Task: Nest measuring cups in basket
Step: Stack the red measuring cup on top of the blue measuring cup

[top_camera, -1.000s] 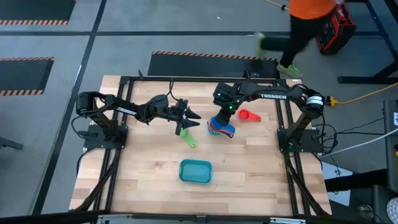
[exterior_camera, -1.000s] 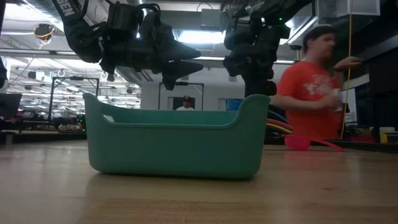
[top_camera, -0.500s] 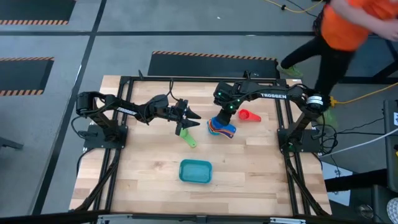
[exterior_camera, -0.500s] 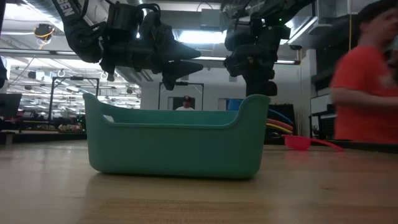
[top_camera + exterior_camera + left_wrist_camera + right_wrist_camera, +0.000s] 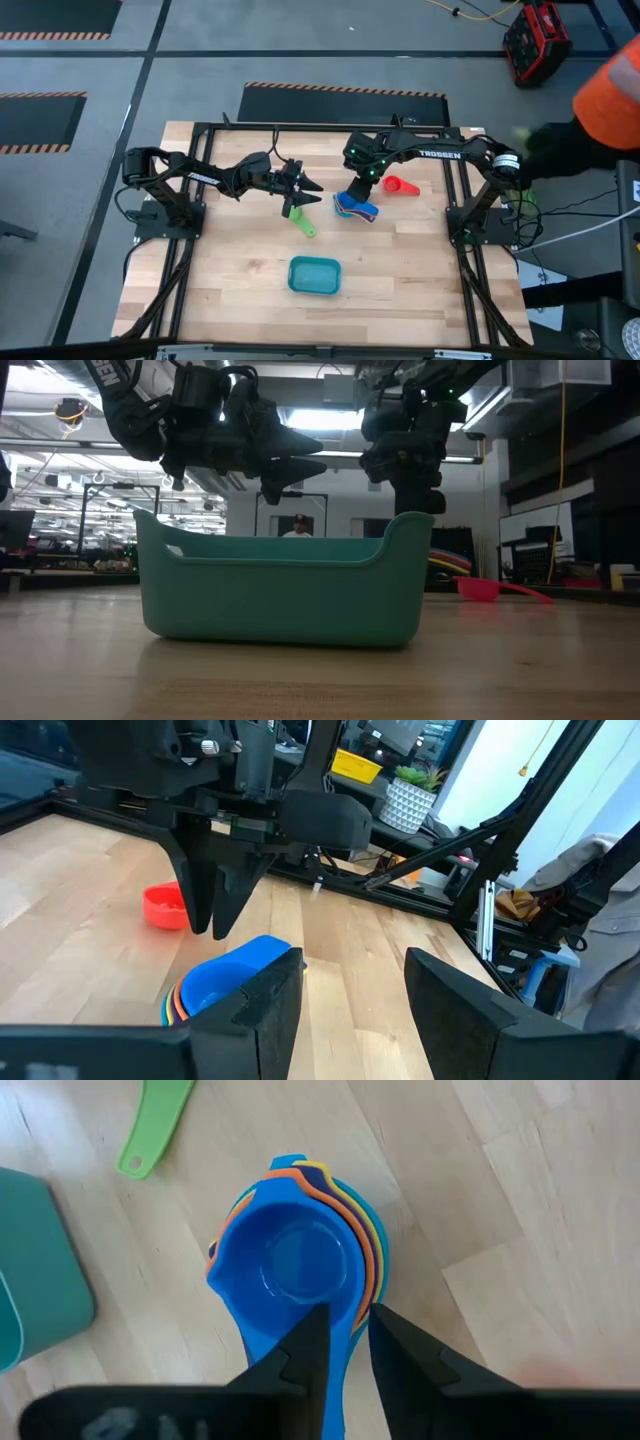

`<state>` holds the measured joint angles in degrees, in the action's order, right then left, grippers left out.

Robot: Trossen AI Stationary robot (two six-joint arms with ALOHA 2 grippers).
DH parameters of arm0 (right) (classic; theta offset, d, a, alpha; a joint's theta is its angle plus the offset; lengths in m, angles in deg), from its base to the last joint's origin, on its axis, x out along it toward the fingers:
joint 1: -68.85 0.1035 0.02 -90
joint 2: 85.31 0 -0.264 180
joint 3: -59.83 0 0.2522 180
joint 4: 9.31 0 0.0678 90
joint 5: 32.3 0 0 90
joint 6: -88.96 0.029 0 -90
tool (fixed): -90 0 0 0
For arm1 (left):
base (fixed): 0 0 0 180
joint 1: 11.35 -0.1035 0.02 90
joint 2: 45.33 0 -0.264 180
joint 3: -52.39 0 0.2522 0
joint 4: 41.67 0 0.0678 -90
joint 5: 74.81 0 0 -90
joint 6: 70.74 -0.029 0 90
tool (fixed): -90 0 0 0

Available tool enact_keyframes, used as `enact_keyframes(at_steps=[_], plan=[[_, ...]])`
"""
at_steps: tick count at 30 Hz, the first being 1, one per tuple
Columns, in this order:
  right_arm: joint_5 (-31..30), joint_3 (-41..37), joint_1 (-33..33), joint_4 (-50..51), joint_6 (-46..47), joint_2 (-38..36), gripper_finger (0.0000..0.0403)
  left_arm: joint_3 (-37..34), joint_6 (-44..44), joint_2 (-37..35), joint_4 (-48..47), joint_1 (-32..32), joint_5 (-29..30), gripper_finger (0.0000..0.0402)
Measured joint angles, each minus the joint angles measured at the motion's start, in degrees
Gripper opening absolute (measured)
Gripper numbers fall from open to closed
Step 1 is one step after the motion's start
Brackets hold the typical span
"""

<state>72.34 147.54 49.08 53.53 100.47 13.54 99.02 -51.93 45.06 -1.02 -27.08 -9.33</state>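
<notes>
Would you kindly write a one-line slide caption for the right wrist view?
Right gripper straddles the handle of the nested measuring cups, blue cup on top, beside the basket.

Light wooden slatted table carries a teal basket near the front edge, a green measuring cup near the middle, a nested stack of measuring cups, blue on top, and a red measuring cup just beside that stack.

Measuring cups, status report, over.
Right gripper astride the blue cup's handle, cup stack on table. Left gripper open, above green cup. Basket empty; red cup apart.
</notes>
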Motion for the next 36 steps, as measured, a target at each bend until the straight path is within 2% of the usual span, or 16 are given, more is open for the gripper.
enact_keyframes(at_steps=[9, 15, 24, 31, 36], plan=[[-0.1, 0.0, -0.3, 0.2, -3.5, 0.0, 0.0077, 0.0, 0.0, 0.0, 0.0, 0.0, 0.0, 0.0170], [-0.3, 1.5, -3.2, 4.2, -9.0, -1.6, 0.0077, 0.0, 0.0, 0.0, 0.0, 0.0, 0.0, 0.0170], [-13.1, 1.4, -9.5, 10.2, -16.6, -7.9, 0.0077, 0.0, 0.0, 0.0, -1.3, 0.0, 0.0, 0.0170], [-13.1, -5.0, -14.9, 9.7, -22.6, -9.9, 0.0077, 0.0, 0.0, 0.0, -2.5, 0.0, 0.0, 0.0170], [-13.1, -11.6, -18.0, 4.1, -27.5, -9.8, 0.0077, 0.0, 0.0, 0.0, -2.6, 0.0, 0.0, 0.0170]])
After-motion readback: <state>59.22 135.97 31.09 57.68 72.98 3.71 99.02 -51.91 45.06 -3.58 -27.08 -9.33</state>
